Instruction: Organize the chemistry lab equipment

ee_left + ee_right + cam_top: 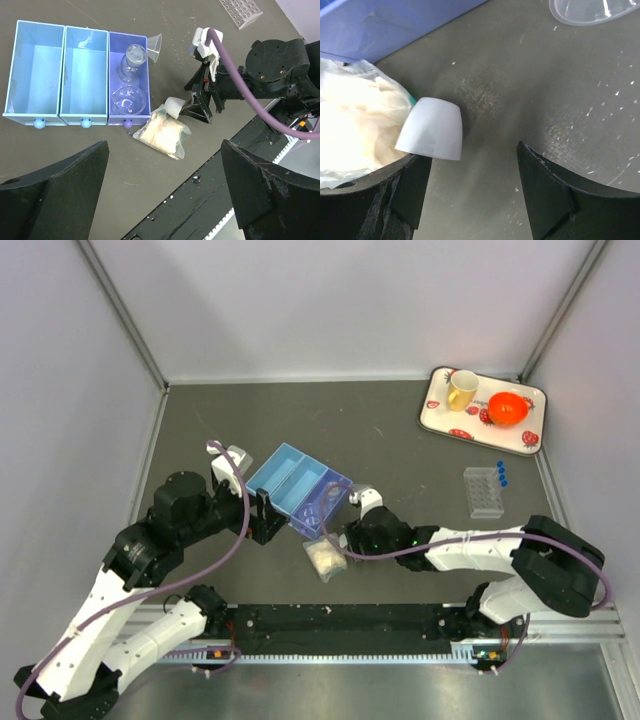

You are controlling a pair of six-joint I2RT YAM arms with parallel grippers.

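Right wrist: right tool spread, seemingly touching bag beside tray edge.

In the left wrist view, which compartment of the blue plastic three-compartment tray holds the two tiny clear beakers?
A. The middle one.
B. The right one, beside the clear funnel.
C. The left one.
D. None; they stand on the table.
B: both tiny clear beakers lie inside the right compartment of the blue plastic three-compartment tray, next to the clear funnel; the other two compartments look empty.
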